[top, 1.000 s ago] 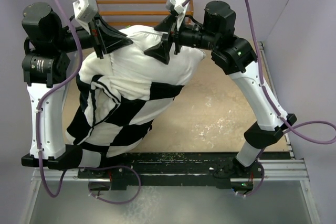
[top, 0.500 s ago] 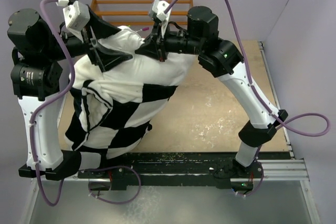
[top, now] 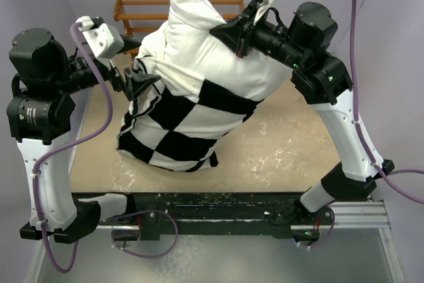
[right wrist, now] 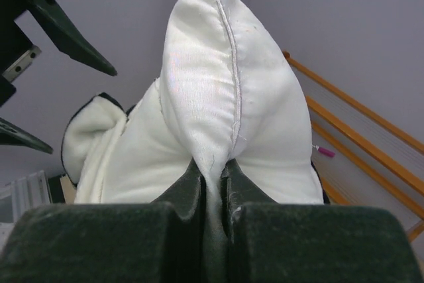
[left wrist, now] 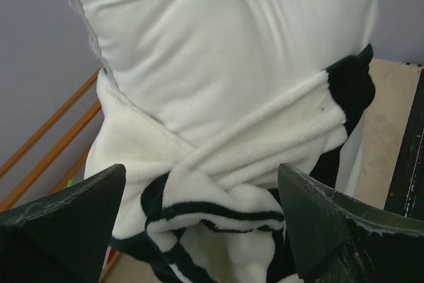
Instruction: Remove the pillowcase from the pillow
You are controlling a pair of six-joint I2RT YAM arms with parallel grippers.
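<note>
**Two pincers, one pillow half out of its cover**

Nearest the arm bases, the black-and-white checked pillowcase [top: 179, 137] hangs below both pincers, and its lower end droops toward the counter [top: 285, 144]. The left pincer [left wrist: 199, 230] has its fingers wide apart. The bunched, fleecy rim of the pillowcase lies just ahead between them, gripped by neither. The right pincer [right wrist: 213, 170] is pinched tight on the seamed edge of the white pillow [top: 199, 44]. The pillow's upper half stands bare above the cover, and its pointed corner rises past that pincer's tips. Beyond both pincers, a wooden rack [top: 142, 4] stands at the purple back wall.
</note>
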